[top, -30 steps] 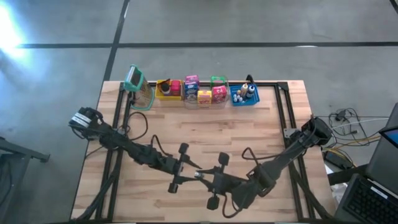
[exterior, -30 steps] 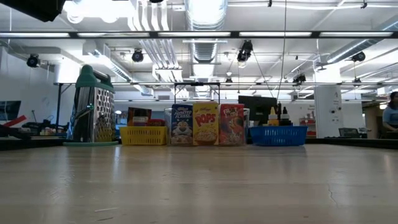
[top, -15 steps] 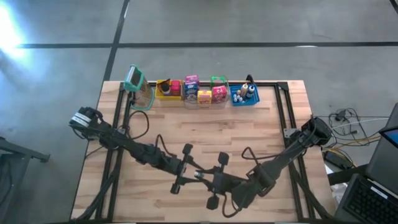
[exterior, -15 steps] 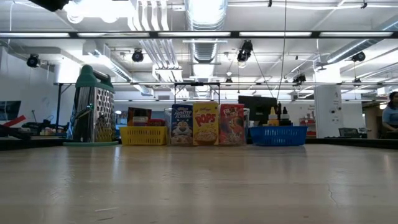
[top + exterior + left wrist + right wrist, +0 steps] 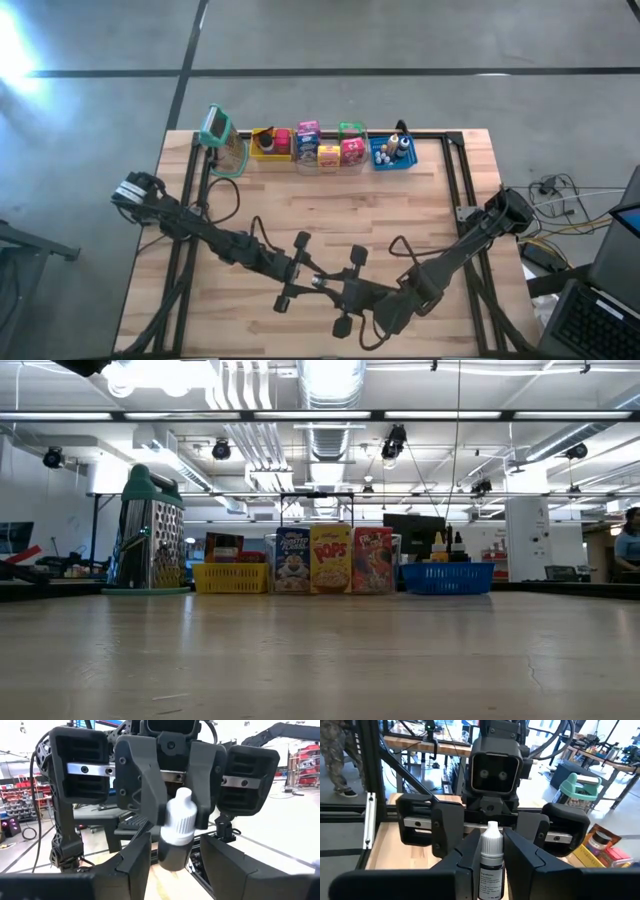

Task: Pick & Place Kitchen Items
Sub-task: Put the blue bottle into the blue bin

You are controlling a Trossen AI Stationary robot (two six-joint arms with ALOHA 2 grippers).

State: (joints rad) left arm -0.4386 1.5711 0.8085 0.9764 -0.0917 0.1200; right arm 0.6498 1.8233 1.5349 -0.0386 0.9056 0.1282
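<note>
A small white dropper bottle (image 5: 491, 862) with a white cap is held above the near middle of the table, where my two grippers meet nose to nose. My right gripper (image 5: 491, 851) is shut on it. My left gripper (image 5: 175, 866) faces it, open, with one finger on each side of the bottle's lower body (image 5: 172, 856) and a gap showing. In the high view the left gripper (image 5: 305, 279) and the right gripper (image 5: 336, 291) almost touch. Neither gripper shows in the low view. My right gripper pinches the bottle's white cap between its two fingers (image 5: 469, 860), one on each side. The fingers lie about level and come from the table's right. The bottle stands cap up between them, lifted clear of the table.
Along the far edge stand a green-topped grater (image 5: 214, 128), a yellow bin (image 5: 266, 146), a clear bin with mini cereal boxes (image 5: 328, 152) and a blue bin (image 5: 392, 153) with small bottles. Bare wooden tabletop (image 5: 330, 215) lies between them and the arms.
</note>
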